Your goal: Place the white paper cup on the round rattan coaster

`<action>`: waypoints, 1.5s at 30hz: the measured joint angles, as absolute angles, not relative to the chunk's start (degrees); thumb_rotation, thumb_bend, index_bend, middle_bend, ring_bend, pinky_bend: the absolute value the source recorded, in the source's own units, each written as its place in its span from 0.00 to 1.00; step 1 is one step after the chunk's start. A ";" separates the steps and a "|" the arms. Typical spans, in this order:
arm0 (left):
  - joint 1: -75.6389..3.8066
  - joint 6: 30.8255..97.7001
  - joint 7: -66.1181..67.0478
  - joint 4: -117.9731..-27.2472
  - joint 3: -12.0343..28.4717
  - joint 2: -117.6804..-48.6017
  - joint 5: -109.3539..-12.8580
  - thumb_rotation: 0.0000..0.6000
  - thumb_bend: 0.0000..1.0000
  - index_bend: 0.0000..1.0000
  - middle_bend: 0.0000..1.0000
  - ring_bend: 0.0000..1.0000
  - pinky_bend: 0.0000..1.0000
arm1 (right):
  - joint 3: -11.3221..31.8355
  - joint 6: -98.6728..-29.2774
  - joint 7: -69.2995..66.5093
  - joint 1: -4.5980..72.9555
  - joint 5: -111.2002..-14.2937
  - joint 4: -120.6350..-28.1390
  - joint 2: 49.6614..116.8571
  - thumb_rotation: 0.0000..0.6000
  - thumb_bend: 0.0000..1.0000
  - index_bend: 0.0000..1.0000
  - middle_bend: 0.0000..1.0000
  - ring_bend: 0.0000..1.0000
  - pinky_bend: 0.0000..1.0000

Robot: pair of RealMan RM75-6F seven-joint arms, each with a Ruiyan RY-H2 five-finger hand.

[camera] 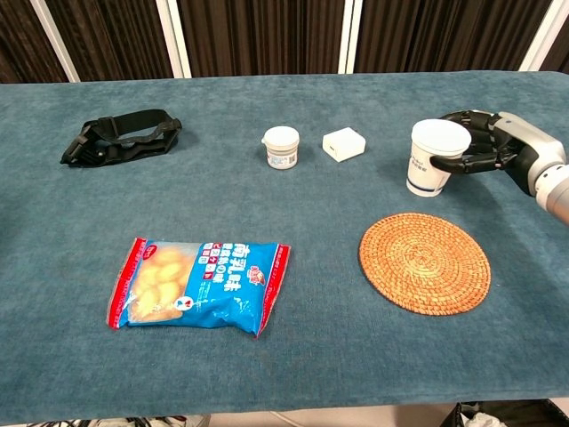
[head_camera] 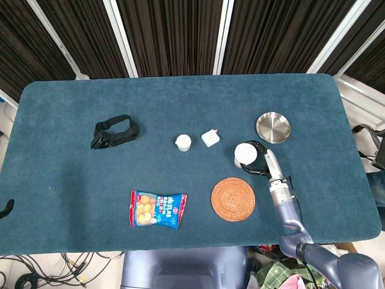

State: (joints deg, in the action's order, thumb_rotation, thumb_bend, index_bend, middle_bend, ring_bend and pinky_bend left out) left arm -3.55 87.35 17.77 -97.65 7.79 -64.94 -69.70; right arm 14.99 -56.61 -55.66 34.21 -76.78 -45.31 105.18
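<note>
The white paper cup (camera: 435, 168) stands upright right of the table's middle, also seen from above as cup (head_camera: 245, 154). My right hand (camera: 487, 151) reaches in from the right and grips it, dark fingers curled around its upper wall; the head view shows this hand (head_camera: 263, 161) beside the cup. The round rattan coaster (camera: 424, 261) lies flat just in front of the cup, nothing on it; coaster (head_camera: 233, 198). Of my left hand only a dark curved tip (head_camera: 6, 207) shows at the left edge of the head view.
A small white jar (camera: 281, 147) and a white square box (camera: 344, 143) sit left of the cup. A steel dish (head_camera: 273, 127) lies behind it. A snack bag (camera: 200, 285) lies front left, a black strap (camera: 120, 136) far left.
</note>
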 measured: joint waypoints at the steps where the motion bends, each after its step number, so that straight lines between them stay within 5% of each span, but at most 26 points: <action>1: -3.54 87.34 17.74 -97.65 7.79 -64.92 -69.69 1.00 0.25 0.00 0.03 0.00 0.00 | 14.96 -56.65 -55.63 34.19 -76.80 -45.36 105.18 1.00 0.17 0.30 0.27 0.27 0.12; 22: -3.55 87.22 17.73 -97.89 7.62 -64.94 -69.82 1.00 0.25 0.00 0.03 0.00 0.00 | 13.00 -62.34 -52.34 32.32 -81.34 -58.20 96.05 1.00 0.17 0.31 0.29 0.28 0.12; 35: -3.45 87.37 17.71 -98.03 7.62 -64.93 -69.80 1.00 0.25 0.00 0.03 0.00 0.00 | 6.19 -65.83 -50.62 25.83 -85.15 -79.56 83.16 1.00 0.17 0.31 0.28 0.28 0.12; 45: -3.45 87.41 17.85 -98.01 7.60 -64.98 -69.81 1.00 0.25 0.00 0.03 0.00 0.00 | 1.37 -66.98 -49.53 22.90 -87.81 -83.72 82.14 1.00 0.17 0.31 0.28 0.28 0.12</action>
